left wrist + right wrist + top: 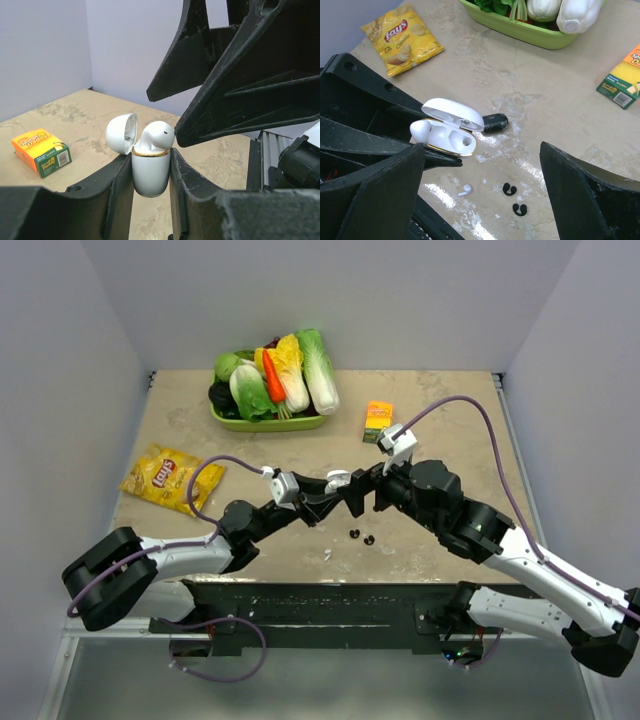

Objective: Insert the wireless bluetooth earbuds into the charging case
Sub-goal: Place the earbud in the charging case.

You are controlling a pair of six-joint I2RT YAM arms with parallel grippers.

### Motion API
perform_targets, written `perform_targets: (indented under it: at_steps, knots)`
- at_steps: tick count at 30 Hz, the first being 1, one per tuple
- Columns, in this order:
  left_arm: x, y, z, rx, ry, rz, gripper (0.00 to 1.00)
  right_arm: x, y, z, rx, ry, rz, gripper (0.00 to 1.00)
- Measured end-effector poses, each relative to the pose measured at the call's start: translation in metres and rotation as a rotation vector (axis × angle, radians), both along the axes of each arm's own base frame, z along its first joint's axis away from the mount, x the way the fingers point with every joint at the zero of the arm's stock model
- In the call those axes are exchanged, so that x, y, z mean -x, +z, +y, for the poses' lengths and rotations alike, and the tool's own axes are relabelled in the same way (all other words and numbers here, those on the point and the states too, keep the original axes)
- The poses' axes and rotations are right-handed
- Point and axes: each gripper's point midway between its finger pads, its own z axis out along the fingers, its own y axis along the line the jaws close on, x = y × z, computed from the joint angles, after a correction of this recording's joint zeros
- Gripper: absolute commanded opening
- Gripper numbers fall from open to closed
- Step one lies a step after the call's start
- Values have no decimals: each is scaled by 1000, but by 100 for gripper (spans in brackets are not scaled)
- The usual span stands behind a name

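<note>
My left gripper [151, 176] is shut on a white charging case [150, 172] and holds it upright above the table with its lid [121, 132] open. One white earbud [157, 135] sticks out of the case's near slot; the other slot [465, 141] is bare. My right gripper [482, 150] is open and empty right above the case, with one fingertip [182, 140] against that earbud's side. A second white earbud [465, 190] lies on the table below. Two small black pieces [509, 188] [520, 209] lie beside it. In the top view the grippers meet at mid-table [355, 485].
The small black oblong shape behind the case is a fingertip of my left gripper. A green tray [268, 424] of vegetables stands at the back. A yellow chip bag [165, 478] lies at left, an orange box [378, 420] at back right.
</note>
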Motion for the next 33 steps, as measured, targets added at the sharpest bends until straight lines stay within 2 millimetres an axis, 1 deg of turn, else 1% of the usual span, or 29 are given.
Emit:
perform_targets:
  at_steps: [4, 12, 19, 22, 28, 33]
  knots:
    - [1, 7, 1, 16, 0, -14, 0, -2, -1, -4, 8, -21, -2, 98]
    - [1, 10, 2, 16, 4, -30, 0, -2, 2, -6, 4, -26, -8, 98]
    - [3, 16, 3, 29, 1, -44, 0, 14, 28, -1, -82, 68, -58, 98]
    - [3, 19, 3, 34, 1, -48, 0, 16, 27, 5, -82, 102, -53, 98]
    - [3, 20, 3, 37, -1, -52, 0, 14, 18, 13, -64, 119, -33, 98]
    - [4, 21, 3, 38, -4, -54, 0, 13, 22, 16, -79, 123, -43, 98]
